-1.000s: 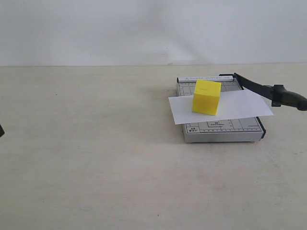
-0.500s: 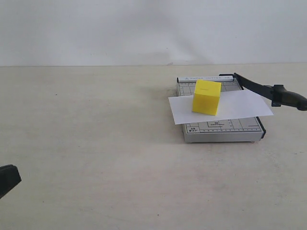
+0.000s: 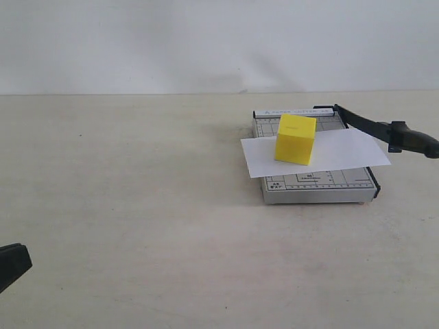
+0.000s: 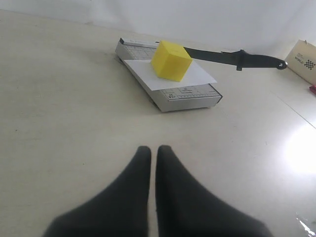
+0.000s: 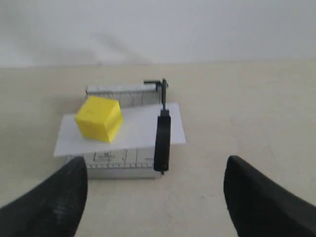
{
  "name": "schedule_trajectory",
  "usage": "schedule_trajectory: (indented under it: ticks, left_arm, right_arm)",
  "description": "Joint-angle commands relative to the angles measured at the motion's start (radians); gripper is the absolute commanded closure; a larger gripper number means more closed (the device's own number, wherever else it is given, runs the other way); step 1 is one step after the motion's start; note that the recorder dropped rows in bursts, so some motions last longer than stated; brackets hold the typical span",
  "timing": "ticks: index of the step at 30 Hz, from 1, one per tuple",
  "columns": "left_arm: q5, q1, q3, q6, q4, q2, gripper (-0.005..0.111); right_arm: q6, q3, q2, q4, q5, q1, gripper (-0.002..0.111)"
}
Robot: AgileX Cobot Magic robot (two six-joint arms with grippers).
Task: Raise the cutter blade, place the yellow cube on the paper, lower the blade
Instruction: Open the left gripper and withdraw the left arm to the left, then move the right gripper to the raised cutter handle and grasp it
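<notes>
The yellow cube (image 3: 295, 139) rests on the white paper (image 3: 343, 152), which lies across the grey trimmer base (image 3: 322, 186). The cutter blade (image 3: 384, 129) stands raised off the base's right side, its thick handle end out past the paper. In the left wrist view my left gripper (image 4: 150, 149) is shut and empty over bare table, well short of the cube (image 4: 171, 60); in the exterior view it shows only as a dark tip (image 3: 10, 266). My right gripper (image 5: 155, 160) is wide open, facing the blade handle (image 5: 162, 136) and apart from it.
A cardboard box (image 4: 305, 58) with a checker mark sits beyond the blade handle in the left wrist view. A white wall backs the beige table (image 3: 137, 192). The right arm is out of the exterior view.
The left gripper's dark tip has moved down the left edge of the exterior view toward the bottom corner. Cube, paper and blade have not moved.
</notes>
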Motion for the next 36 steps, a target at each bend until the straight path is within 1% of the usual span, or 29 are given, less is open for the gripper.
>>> schedule_trajectory:
  ticks: [1, 3, 6, 9, 14, 20, 33, 35, 36]
  left_arm:
    - [0.000, 0.005, 0.004, -0.007, -0.011, -0.007, 0.102]
    - [0.000, 0.005, 0.004, -0.007, -0.011, -0.007, 0.102]
    - [0.000, 0.005, 0.004, -0.007, -0.011, -0.007, 0.102]
    - [0.000, 0.005, 0.004, -0.007, -0.011, -0.007, 0.102]
    - [0.000, 0.005, 0.004, -0.007, -0.011, -0.007, 0.102]
    - [0.000, 0.005, 0.004, -0.007, -0.011, -0.007, 0.102]
    - [0.000, 0.005, 0.004, -0.007, -0.011, -0.007, 0.102]
    - [0.000, 0.005, 0.004, -0.007, -0.011, -0.007, 0.102]
    - [0.000, 0.005, 0.004, -0.007, -0.011, -0.007, 0.102]
  right_arm:
    - [-0.023, -0.209, 0.285, -0.027, 0.284, 0.000, 0.039]
    - [-0.079, -0.302, 0.423, 0.012, 0.397, 0.000, 0.039]
    - [-0.158, -0.413, 0.586, 0.069, 0.477, 0.000, 0.039]
    - [-0.166, -0.512, 0.705, 0.056, 0.495, 0.000, 0.039]
    - [-0.182, -0.610, 0.834, 0.036, 0.523, 0.000, 0.039]
    - [-0.190, -0.622, 0.920, -0.027, 0.520, 0.000, 0.039]
    - [-0.198, -0.622, 1.005, -0.027, 0.471, 0.000, 0.040]
    - [-0.198, -0.622, 1.015, -0.015, 0.464, 0.000, 0.042]
    - [-0.198, -0.622, 1.017, -0.015, 0.464, 0.000, 0.045]
